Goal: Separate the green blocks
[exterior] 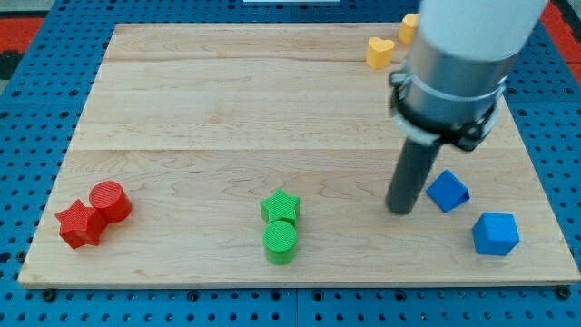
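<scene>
- No pincer is fitted on this arm, so nothing can stand apart, together or clamped on a block; it ends in a dark rod, and my tip (400,211) rests on the wooden table (227,91) toward the right edge, nearer the bottom than the top.
- Camera view, tip and blocks: my tip stands just left of the nearer blue block (448,191), close but seemingly not touching, and well apart from the green pair.
- Camera view, the task's blocks: the green star (280,206) and the green cylinder (280,242) sit near the middle of the bottom edge, the star just above the cylinder, and they look to be touching.
- Progress, as I judge it: nothing is done yet. The greens are not separated, and the tip must first travel left to reach them and then push one away.
- Camera view, other blocks: a red star (79,223) and red cylinder (111,201) touch near the bottom-left corner; a second blue block (496,233) lies near the bottom-right corner; a yellow heart (380,53) and another yellow block (408,27), partly hidden by the arm, sit near the top edge toward the right.
- Containers: none shows; every block lies directly on the table.
</scene>
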Tool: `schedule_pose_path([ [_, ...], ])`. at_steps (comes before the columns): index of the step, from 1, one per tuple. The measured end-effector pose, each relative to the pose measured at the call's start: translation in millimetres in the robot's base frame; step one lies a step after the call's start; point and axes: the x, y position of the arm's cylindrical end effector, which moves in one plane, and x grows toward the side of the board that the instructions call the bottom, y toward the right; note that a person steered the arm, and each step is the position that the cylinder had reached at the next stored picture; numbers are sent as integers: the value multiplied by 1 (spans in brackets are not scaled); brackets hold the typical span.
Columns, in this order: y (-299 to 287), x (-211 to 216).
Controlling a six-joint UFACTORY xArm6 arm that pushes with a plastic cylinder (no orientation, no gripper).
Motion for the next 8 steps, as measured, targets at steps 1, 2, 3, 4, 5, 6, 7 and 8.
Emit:
schedule_pose_path([
  [1,-24,64],
  [2,-64,68],
  [3,-69,36],
  [4,-88,-7],
  [5,-96,4],
  [6,-111,16],
  [7,-129,-80],
  [8,-148,-147],
])
